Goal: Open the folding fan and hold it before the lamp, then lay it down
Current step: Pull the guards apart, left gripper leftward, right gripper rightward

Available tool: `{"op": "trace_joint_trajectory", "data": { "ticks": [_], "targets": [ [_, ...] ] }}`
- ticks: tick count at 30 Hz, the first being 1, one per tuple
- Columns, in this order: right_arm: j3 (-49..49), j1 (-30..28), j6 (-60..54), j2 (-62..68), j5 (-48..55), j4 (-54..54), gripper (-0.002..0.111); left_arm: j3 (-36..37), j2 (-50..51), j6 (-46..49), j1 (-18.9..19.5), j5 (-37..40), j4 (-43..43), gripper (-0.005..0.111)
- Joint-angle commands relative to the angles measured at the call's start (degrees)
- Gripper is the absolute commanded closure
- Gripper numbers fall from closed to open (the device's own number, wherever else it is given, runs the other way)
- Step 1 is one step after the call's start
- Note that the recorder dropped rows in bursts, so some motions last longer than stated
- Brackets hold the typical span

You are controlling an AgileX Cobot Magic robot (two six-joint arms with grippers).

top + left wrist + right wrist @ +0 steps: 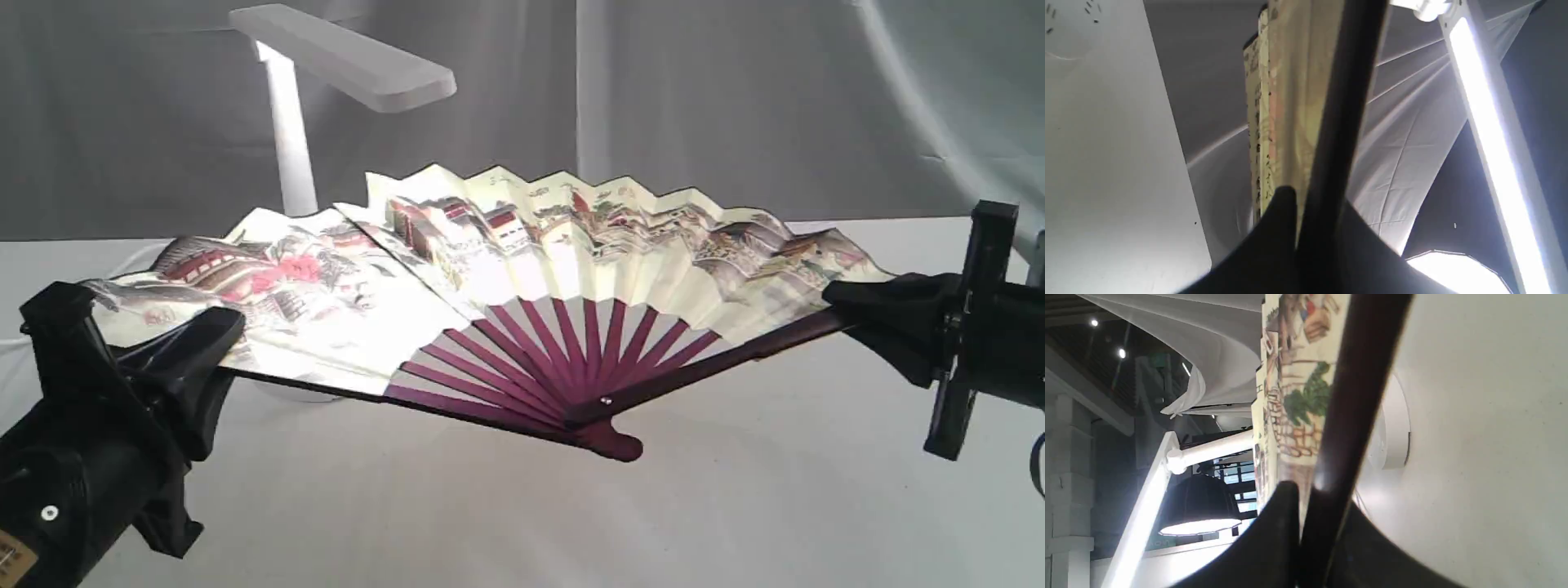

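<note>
One folding fan (571, 245), mostly spread, between two pincers.
Left pincer (211, 339) is clamping shut on one end guard and right pincer (845, 304) on the other. The fan is hanging in front of the single lamp (343, 57), apparently clear of the worktop (735, 490).

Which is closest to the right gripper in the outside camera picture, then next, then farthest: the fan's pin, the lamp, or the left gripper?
1. Fan's pin, low in the middle of the folding fan that the right gripper holds.
2. Lamp, back left, behind the fan.
3. Left gripper, far left, at the fan's other end.
</note>
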Motion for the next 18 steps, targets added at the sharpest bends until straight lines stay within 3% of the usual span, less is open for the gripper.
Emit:
{"op": "trace_joint_trajectory", "data": {
  "ticks": [1, 11, 18],
  "targets": [
    [1.68, -0.65, -3.49, -0.34, -2.90, -1.68, 0.108, 0.28, -2.72, -2.49, 0.11, -5.38, -5.44, 0.107],
    [2.12, -1.72, -4.22, -2.43, -2.90, -1.68, 0.108, 6.99, -9.01, -1.13, 0.11, -5.38, -9.27, 0.107],
    [2.25, -4.18, -4.22, -6.01, -2.90, -1.68, 0.108, 7.54, -12.42, 3.60, 0.11, -5.38, -9.66, 0.107]
  ]
}}
